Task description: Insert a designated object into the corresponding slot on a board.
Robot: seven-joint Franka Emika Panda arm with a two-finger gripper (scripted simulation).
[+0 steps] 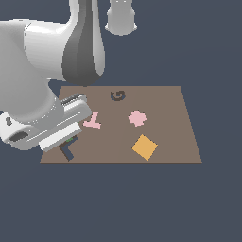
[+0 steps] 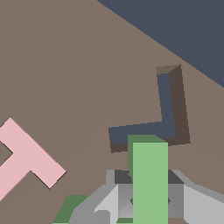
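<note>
In the exterior view, the white arm (image 1: 33,71) fills the exterior view's left, and the gripper (image 1: 70,140) is lowered over the near-left corner of the brown board (image 1: 175,142). A sliver of the green L-like block (image 1: 70,139) is seen beneath the hand, just above the dark L-shaped slot (image 1: 67,152). Further to the exterior view's right, a pink T-shaped piece (image 1: 92,121), a dark G-shaped recess (image 1: 117,96), a pink rounded piece (image 1: 137,118) and an orange square (image 1: 144,147) are laid out on the board, all but the T-shaped piece well apart from the hand.

In the wrist view, the pink T-shaped piece (image 2: 24,159) is seen flat on the board (image 2: 65,65), the green L-like block (image 2: 149,183) is pinched between the grey fingers (image 2: 194,203) of the gripper (image 2: 146,199) — its upper end overlapping one arm of the slot (image 2: 164,113), whose interior is navy and uncovered elsewhere — whether the block touches the board cannot be told
</note>
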